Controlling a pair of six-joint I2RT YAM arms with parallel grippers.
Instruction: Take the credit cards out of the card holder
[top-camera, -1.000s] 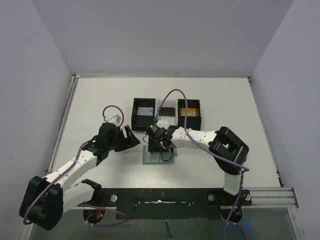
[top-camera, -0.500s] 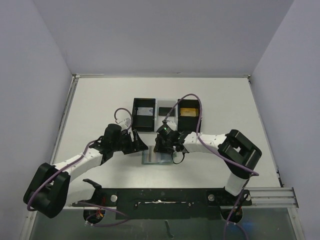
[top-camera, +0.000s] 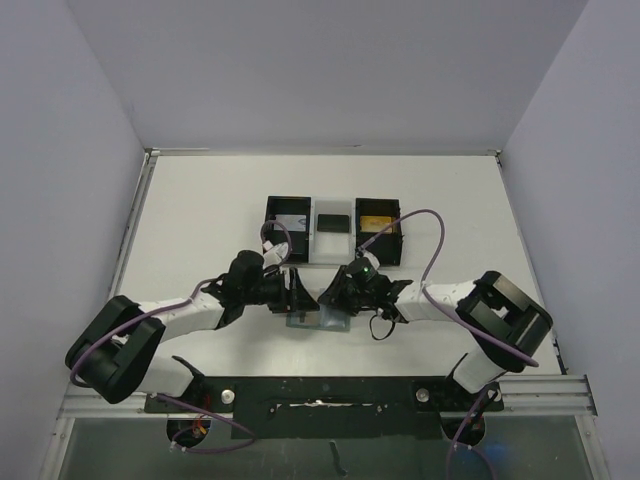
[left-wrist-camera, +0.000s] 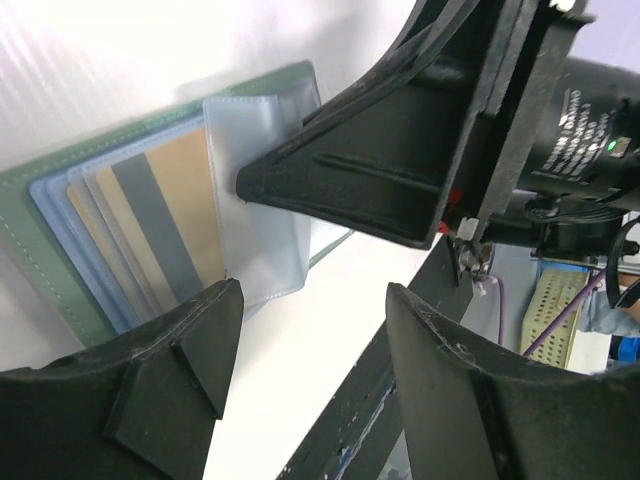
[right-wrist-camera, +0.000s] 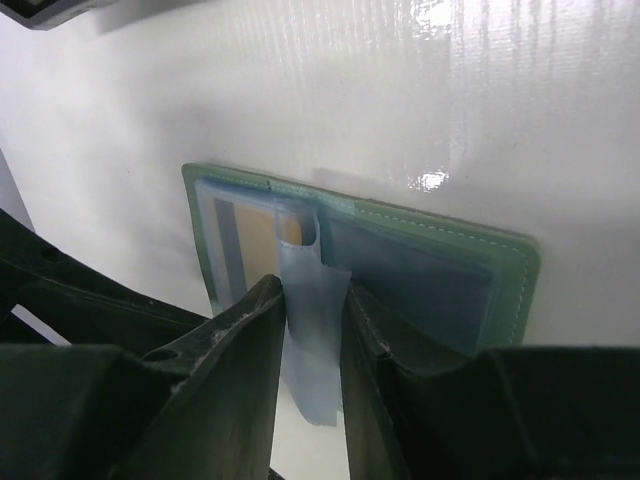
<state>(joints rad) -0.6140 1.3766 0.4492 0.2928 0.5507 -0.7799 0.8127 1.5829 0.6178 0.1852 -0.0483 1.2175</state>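
R fingers (right-wrist-camera: 272, 305) pinch card holder's (right-wrist-camera: 500, 270) clear flap (right-wrist-camera: 312, 290); cards (left-wrist-camera: 150, 220) lie just in front of and below spread L fingers (top-camera: 300, 297), nearer arm.

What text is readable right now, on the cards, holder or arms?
None readable.
White print on the black cylinder at the right arm's wrist: too blurred to read.
Cards in the card holder: only a grey stripe shows, no print.
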